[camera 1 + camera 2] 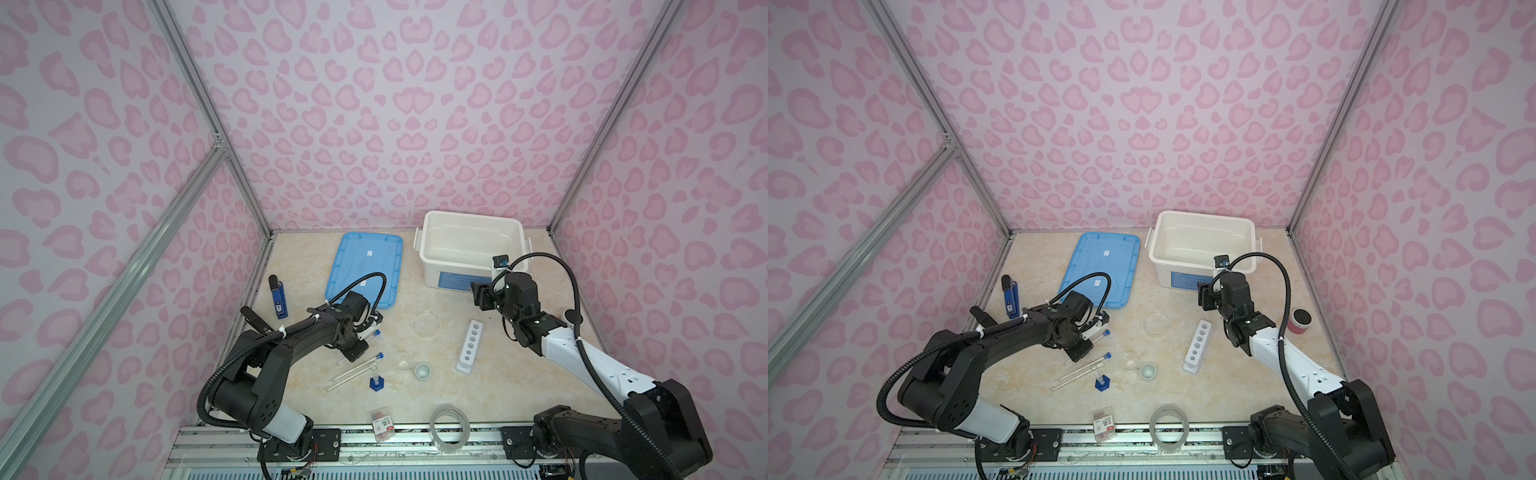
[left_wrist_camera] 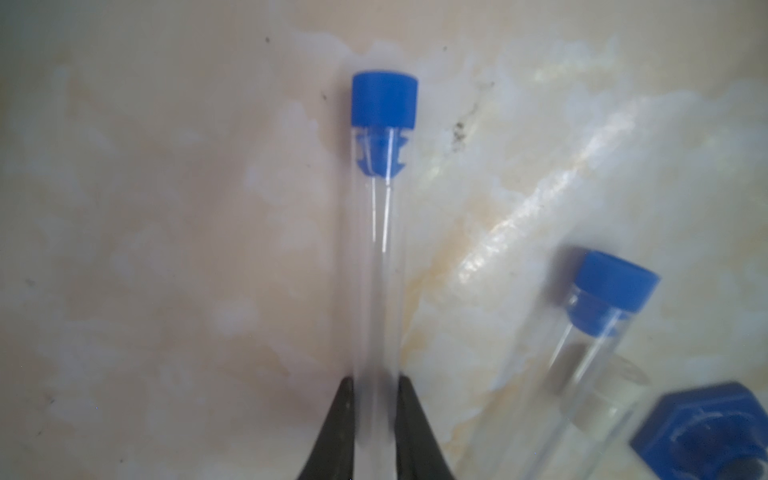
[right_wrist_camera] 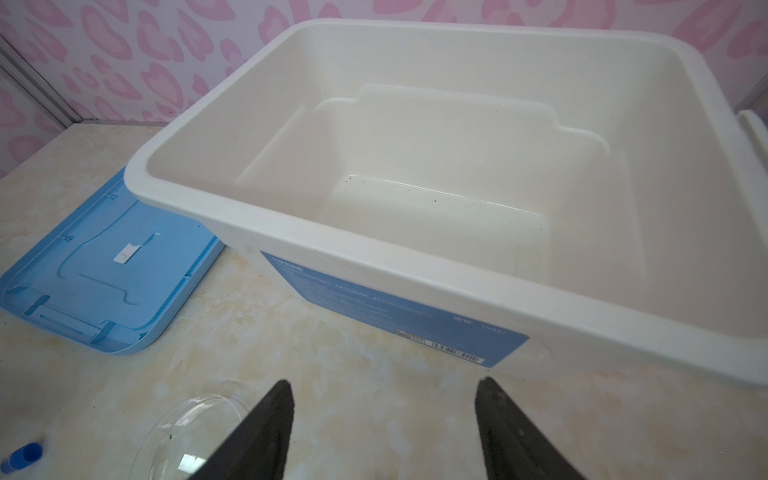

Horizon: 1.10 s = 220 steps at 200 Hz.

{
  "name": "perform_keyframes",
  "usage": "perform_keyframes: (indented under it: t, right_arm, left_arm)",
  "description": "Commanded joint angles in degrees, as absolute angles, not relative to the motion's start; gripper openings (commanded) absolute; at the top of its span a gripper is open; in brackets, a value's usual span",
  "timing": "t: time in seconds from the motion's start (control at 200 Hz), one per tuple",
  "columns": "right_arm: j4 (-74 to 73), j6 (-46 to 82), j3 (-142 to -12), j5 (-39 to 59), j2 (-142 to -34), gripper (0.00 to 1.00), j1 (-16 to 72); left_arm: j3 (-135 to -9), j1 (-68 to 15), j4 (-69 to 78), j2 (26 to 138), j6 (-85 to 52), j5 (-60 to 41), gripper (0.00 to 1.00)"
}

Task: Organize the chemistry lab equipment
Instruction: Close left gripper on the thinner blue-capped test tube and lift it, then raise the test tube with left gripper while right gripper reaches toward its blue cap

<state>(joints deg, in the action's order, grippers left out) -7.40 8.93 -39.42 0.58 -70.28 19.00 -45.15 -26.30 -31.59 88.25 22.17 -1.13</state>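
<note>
- left claw [image 2: 376, 384], on your left wrist camera: its two black fingertips [image 2: 409, 415] press on either side of a clear test tube [image 2: 376, 249] lying on the marble table [image 2: 166, 208]. you're pinching the glass well down from its blue cap [image 2: 384, 99].
- agreed, though that view is blurred. near it you have a second tube [image 2: 582, 374], also blue-capped, and the hexagonal foot of the blue-based cylinder [image 2: 706, 440].
- your right wrist camera next: right claw [image 3: 384, 384] is spread wide with nothing between its fingers. it hangs over the table, facing the near wall of the white bin [image 3: 415, 266]. the blue lid [image 3: 104, 282] lies flat beside the bin, and the petri dish [image 3: 187, 424] sits close to the claw.
- in both top views your left arm reaches down over the tubes, left of centre; the pinch itself is hidden under the wrist. another long tube [image 1: 351, 378] lies just beside the upright cylinder.
- the tiny glass dish [image 1: 404, 365] and small white cup [image 1: 423, 370] sit side by side at centre, with the petri dish farther back.
- the white six-hole rack [image 1: 469, 345] lies on the table right of them, near your right arm. the tape roll [image 1: 449, 428] and red-labelled packet [image 1: 383, 424] are at the front edge.
</note>
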Motion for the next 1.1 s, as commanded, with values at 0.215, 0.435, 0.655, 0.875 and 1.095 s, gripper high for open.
perform_keyframes:
  t: [0.215,0.435,0.655,0.875,1.095]
  right_arm:
    - [-1.4,7.4,-44.0,12.0,-72.5,0.72,19.1]
    - [7.6,4.3,-50.6,20.4,-74.4,0.73,20.3]
    - [18.5,0.4,-60.3,27.8,-76.8,0.72,22.7]
    - [24.9,0.7,-68.0,31.5,-78.8,0.73,25.7]
    - [28.1,0.5,-74.3,30.6,-80.9,0.72,30.8]
  left_arm:
    - [-42.3,-24.3,-25.1,79.6,21.8,-2.2,0.11]
    - [-42.4,-22.2,-21.5,74.5,21.9,-5.5,0.11]
    - [-44.1,-21.3,-17.5,72.0,22.7,-9.1,0.12]
    - [-46.7,-21.3,-15.4,70.4,23.9,-14.6,0.14]
    - [-48.5,-21.5,-13.8,67.5,24.2,-19.0,0.15]
